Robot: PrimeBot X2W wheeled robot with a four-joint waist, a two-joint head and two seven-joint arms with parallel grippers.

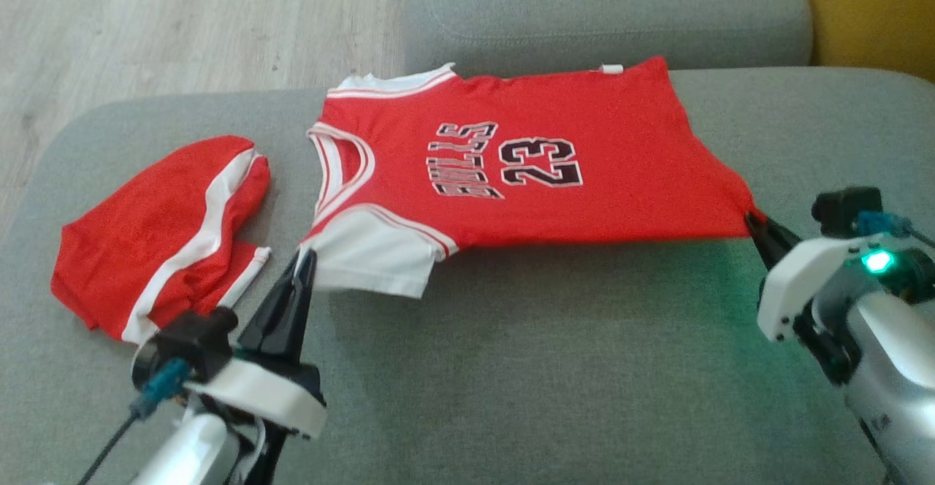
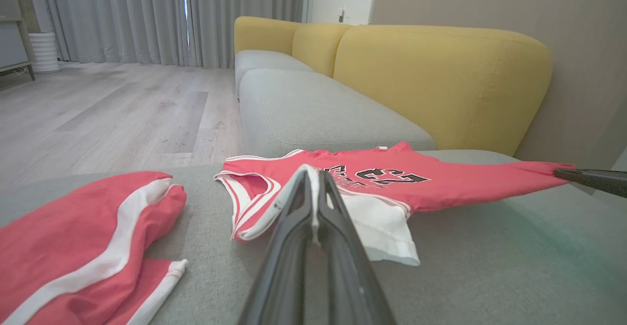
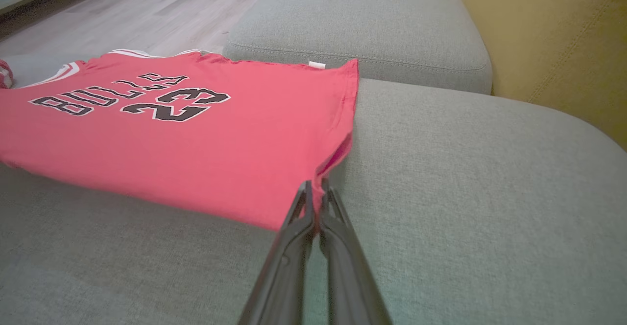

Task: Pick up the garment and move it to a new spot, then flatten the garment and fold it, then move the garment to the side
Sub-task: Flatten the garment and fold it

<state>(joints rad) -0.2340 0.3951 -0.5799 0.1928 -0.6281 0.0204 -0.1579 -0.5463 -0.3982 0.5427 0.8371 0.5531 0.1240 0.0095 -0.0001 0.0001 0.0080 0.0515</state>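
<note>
While left pincer [image 1: 305, 257] and right pincer [image 1: 753, 220] clamp it, jersey [image 1: 628, 193] stretched on sofa [image 1: 548, 375]

jersey [image 1: 584, 193] | red, white trim, BULLS 23 | spread face-up, near edge raised | on grey sofa seat [image 1: 548, 368]

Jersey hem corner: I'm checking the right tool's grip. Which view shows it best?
The right wrist view: close up, the right tool is shut on the jersey's hem corner, cloth visibly pinched. The head view shows that pinch small, at the right; the left wrist view, distant at its right edge.
</note>
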